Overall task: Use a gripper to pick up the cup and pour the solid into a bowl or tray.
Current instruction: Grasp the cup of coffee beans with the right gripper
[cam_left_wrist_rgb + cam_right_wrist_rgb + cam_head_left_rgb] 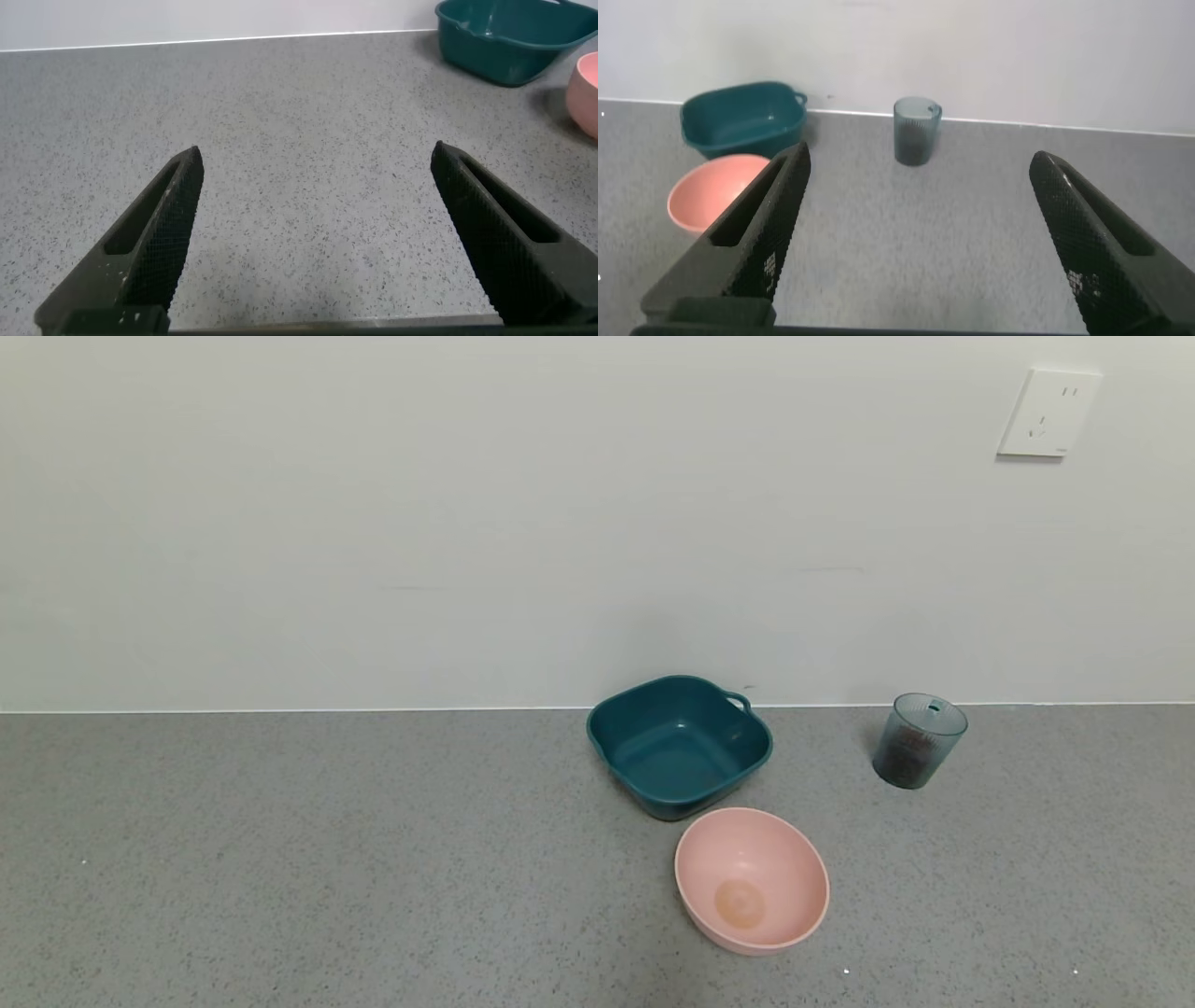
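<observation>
**While nothing is held yet: approach step, cup untouched**

Since the right gripper [915,243] has its fingers spread wide w/ nothing between them, the task looks to be at the very start: reach for the cup [919,741]. Cup stands upright on the worktop [373,859], straight ahead of the right gripper and well apart from it, close to the wall. The solid [907,761] shows dark through the cup's lower part. Pink bowl [752,879] sits nearer the right gripper, off to one side of the line to the cup; teal tub [679,745] just beyond the bowl. Left gripper [313,243] also spread, over bare worktop, idle.

Next move, prob.: advance the right gripper so the fingers straddle the cup's sides, then close; approach shouldn't clip the bowl.
</observation>
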You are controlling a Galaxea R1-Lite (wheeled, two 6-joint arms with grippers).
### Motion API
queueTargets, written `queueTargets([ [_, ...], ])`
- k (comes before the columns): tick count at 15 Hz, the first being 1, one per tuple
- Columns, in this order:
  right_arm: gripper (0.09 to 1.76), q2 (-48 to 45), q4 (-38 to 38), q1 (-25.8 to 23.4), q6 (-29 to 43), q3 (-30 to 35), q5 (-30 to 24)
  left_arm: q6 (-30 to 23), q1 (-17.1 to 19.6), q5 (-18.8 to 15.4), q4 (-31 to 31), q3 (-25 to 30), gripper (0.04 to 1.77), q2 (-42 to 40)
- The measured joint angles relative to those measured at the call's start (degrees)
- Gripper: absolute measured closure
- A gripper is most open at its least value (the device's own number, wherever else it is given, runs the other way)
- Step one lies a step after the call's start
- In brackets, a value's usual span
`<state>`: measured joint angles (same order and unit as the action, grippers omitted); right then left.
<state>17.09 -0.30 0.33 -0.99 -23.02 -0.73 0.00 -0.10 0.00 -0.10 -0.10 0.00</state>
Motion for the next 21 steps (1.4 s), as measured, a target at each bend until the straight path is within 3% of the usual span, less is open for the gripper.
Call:
queueTargets([
  [4,0.14,16.81,-0.16,-0.04,-0.24,-12.84,0.0,0.0,0.0,0.0,-0.01,0.0,0.06,0.0],
  [8,0.14,32.05,-0.29,0.0,-0.27,-17.97,0.02,0.0,0.0,0.0,0.0,0.0,0.06,0.0],
  [13,0.14,45.39,-0.96,-0.11,-0.17,-16.25,0.13,0.0,0.0,0.0,-0.01,0.0,0.06,0.0],
  [21,0.14,62.93,-21.05,-0.35,-0.11,-7.57,0.44,0.0,0.0,0.0,-0.01,0.0,0.06,0.0],
])
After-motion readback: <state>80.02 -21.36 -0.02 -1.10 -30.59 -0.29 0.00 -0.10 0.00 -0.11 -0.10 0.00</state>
